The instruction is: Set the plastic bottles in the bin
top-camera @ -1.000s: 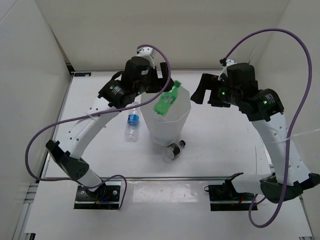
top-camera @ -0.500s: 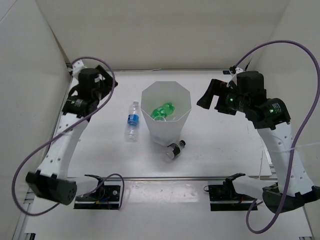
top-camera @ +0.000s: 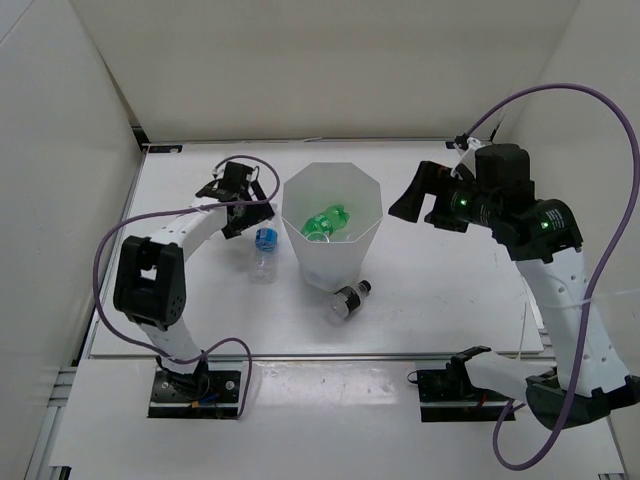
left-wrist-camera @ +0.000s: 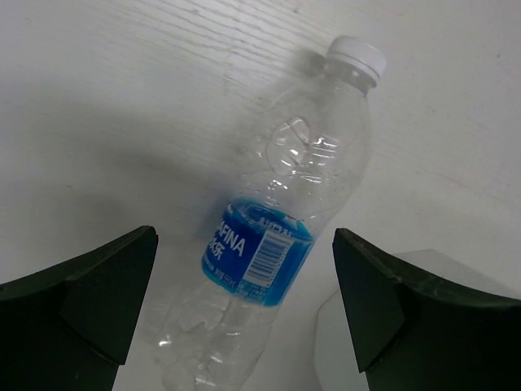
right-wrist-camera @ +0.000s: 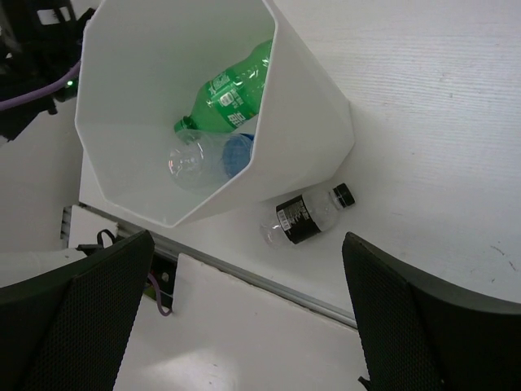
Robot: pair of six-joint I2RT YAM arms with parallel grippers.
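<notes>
Blue-labelled bottle (left-wrist-camera: 273, 240) lies flat, cap toward the far wall (top-camera: 320, 70).

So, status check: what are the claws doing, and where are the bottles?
Left gripper open over blue-label bottle; right gripper open, empty. Green bottle, clear bottle in bin. Dark bottle beside bin. Nothing blocking.

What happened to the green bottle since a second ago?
The left gripper let the green bottle go; it dropped into the bin. That arm swung away, then came down open over the blue-label bottle on the table. The right gripper barely shifted; bin, dark bottle and blue-label bottle stayed put.
</notes>
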